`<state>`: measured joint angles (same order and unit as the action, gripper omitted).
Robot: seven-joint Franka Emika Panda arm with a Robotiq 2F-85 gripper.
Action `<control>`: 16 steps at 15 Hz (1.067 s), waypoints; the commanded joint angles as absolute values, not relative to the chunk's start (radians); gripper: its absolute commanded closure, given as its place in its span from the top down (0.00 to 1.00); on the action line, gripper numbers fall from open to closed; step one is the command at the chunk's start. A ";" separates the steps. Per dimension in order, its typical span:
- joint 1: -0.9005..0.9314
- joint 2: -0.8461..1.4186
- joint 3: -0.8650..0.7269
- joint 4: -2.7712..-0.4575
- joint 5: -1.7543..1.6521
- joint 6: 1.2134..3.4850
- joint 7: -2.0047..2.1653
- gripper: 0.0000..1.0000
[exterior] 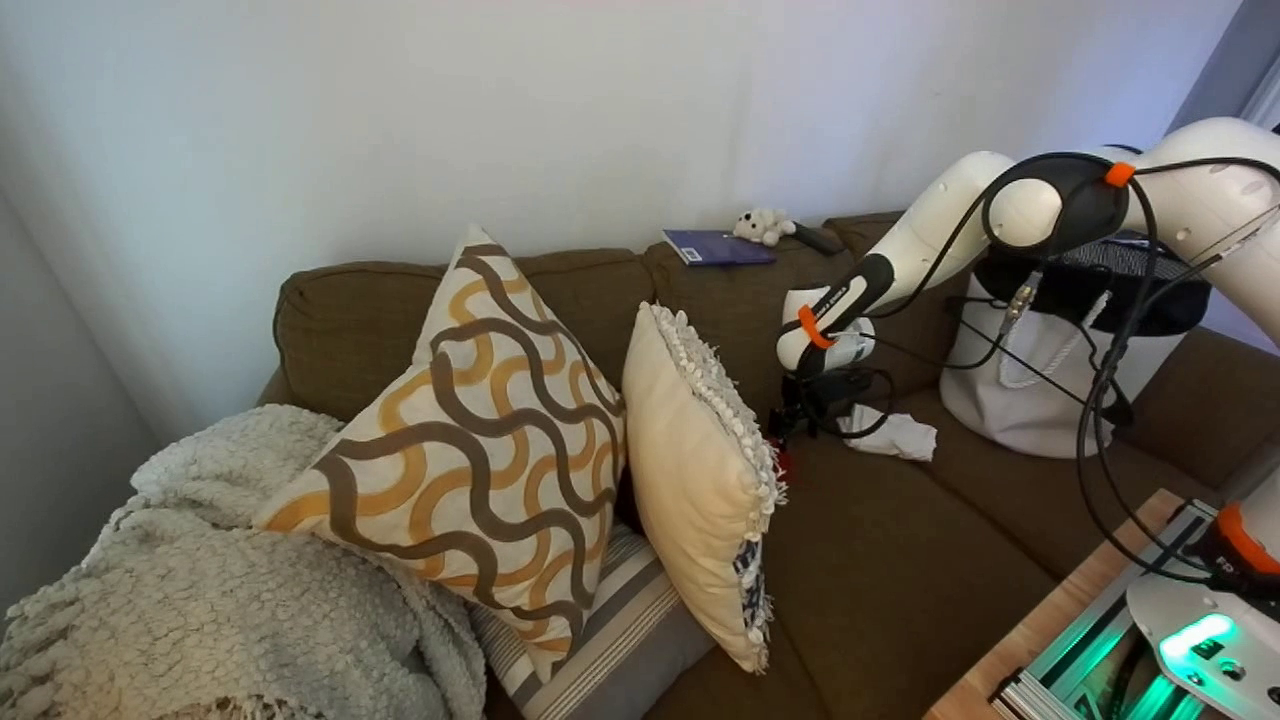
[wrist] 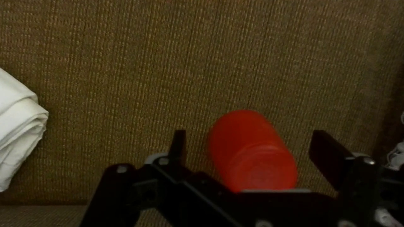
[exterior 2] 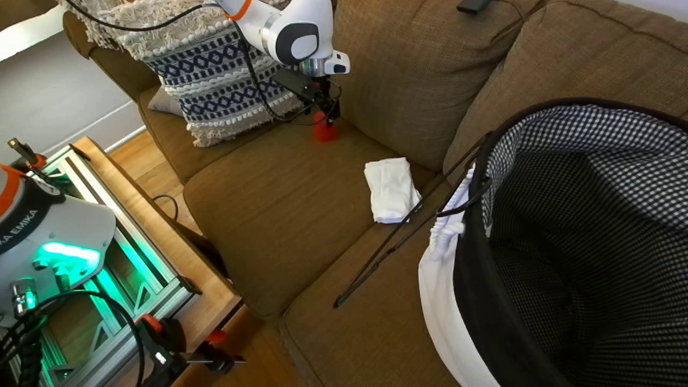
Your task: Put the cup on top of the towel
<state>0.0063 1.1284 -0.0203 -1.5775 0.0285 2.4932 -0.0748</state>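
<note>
As the cup (wrist: 252, 153) is flanked by the widely parted gripper (wrist: 248, 146), a grasp seems prepared; next, the cup must be clasped, lifted and carried onto the towel (exterior 2: 391, 188).

Base (exterior 2: 62, 236) said "KA EMIKA" in an exterior view, print on the arm (exterior: 1025, 212) was too blurry tbh.
</note>
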 commanded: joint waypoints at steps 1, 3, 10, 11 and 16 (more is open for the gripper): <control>0.023 1.219 -0.028 -1.467 -0.010 2.496 -0.055 1.00; 0.022 1.252 -0.021 -1.422 -0.018 2.489 -0.063 1.00; 0.035 1.252 -0.012 -1.392 -0.034 2.446 -0.073 0.42; 0.028 1.195 0.004 -1.447 -0.033 2.437 -0.095 0.42; 0.034 0.967 -0.098 -1.656 -0.036 2.390 0.048 0.42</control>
<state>0.0469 1.1149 -0.0389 -1.4924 -0.0277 2.3895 -0.0437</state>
